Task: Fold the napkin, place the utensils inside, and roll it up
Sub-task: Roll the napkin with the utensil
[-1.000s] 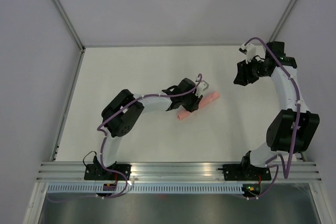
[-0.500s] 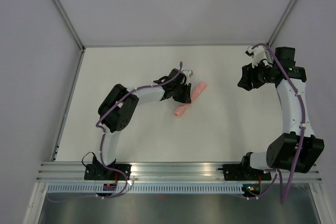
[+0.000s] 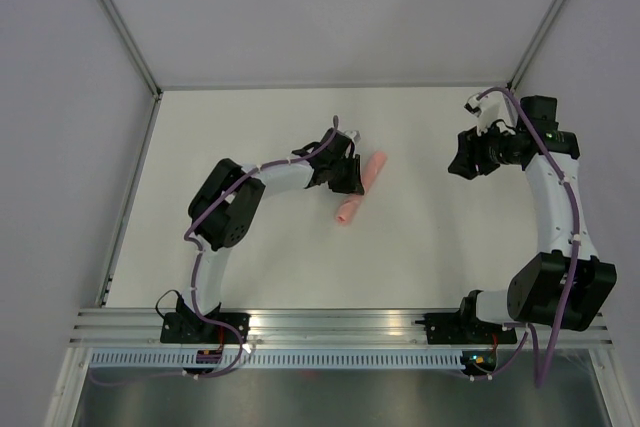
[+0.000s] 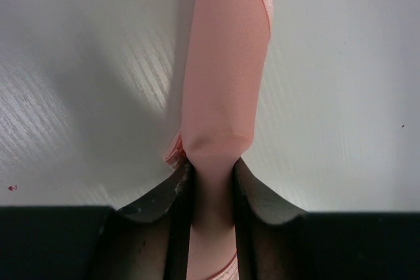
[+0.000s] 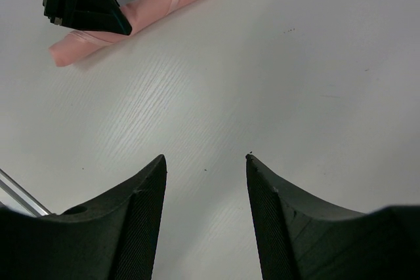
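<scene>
Top view: the left gripper (image 3: 352, 179) clamps the rolled napkin (image 3: 376, 167) near its middle, mid-table (image 3: 300, 257) and well apart from the right gripper (image 3: 462, 160).

Left wrist: the jaws pinch the roll across its width. The utensils do not show and are presumably wrapped inside.

Right wrist: the right jaws stand open over bare table, holding nothing.

The roll looks finished. To end well, the left should probably set it down seam-under and let go gently, so nothing unwinds.
</scene>
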You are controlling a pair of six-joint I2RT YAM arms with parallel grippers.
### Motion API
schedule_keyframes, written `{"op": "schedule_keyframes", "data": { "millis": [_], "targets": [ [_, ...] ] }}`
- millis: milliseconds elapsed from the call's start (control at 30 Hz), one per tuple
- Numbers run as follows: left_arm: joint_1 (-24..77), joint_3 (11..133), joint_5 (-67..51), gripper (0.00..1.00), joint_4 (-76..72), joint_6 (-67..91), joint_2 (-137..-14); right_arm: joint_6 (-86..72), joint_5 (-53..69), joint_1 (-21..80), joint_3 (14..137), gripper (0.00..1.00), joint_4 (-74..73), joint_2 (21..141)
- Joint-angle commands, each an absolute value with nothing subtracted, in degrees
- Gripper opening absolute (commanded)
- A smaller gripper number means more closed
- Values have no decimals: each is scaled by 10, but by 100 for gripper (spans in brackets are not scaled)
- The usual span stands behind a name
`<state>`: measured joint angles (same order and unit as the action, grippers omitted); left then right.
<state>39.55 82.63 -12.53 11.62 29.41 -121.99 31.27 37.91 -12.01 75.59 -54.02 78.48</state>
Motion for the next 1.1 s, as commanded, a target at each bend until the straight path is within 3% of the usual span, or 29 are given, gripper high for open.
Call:
{"op": "schedule_keyframes", "data": {
  "millis": [0,100,367,1067],
  "targets": [
    [397,773,-55,21,279,330,-1278,309,395,-122,749,58,-540,767],
    [402,766,-47,31,272,330,-1267,315,393,-122,744,58,-541,773],
    [410,752,-24,43,253,316,-1245,320,390,-122,737,58,-540,777],
    [423,741,-48,49,201,294,-1212,336,383,-122,715,58,-543,790]
  ]
}}
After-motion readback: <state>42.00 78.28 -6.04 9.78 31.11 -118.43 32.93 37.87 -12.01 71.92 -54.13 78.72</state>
